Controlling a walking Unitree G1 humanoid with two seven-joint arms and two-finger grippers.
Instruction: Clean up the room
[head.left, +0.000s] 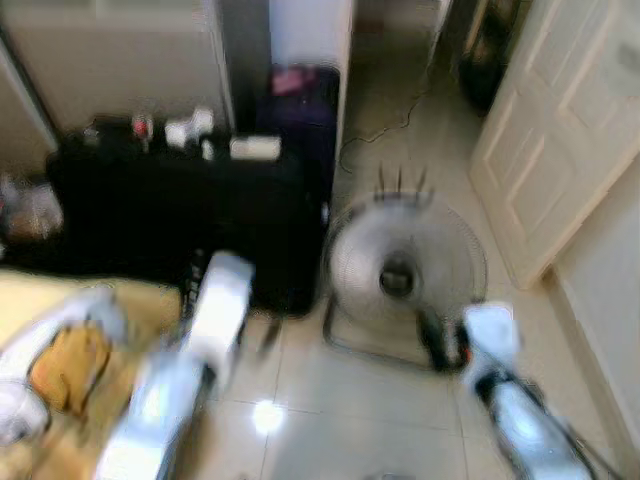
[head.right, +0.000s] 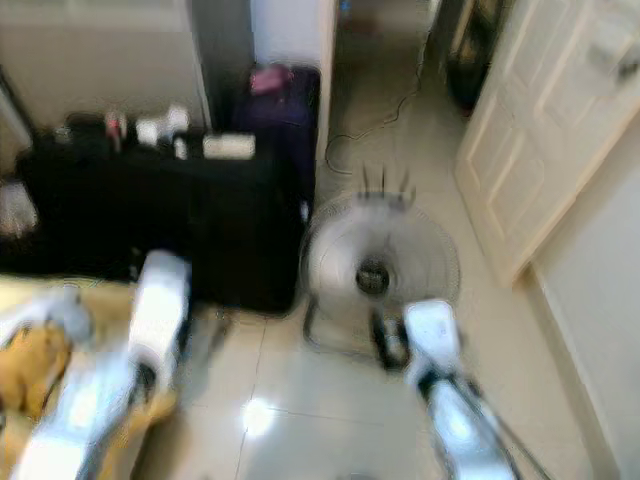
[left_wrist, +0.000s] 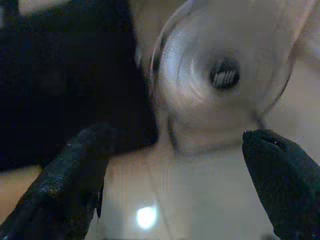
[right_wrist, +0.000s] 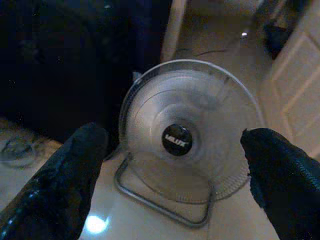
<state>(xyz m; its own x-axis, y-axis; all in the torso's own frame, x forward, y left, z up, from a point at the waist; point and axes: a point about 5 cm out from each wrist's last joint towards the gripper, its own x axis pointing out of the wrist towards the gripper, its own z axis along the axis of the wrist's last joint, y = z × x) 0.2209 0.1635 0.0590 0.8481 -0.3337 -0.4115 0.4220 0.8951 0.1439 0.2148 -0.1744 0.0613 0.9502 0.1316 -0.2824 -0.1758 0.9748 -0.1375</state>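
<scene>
A round wire-grille fan (right_wrist: 186, 135) stands on glossy pale floor tiles (head.left: 330, 400) beside a black bench (head.left: 180, 215), tilted back on its metal tube stand, its face angled up toward the robot. Left tool (left_wrist: 175, 185) and right tool (right_wrist: 170, 180) both gape wide, empty, before the fan.

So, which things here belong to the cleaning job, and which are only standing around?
Likely job:
- floor fan
- yellow cloth on the bed
- small items on the black cabinet
- open left gripper, open right gripper

Only standing:
- white door
- floor cable
</scene>
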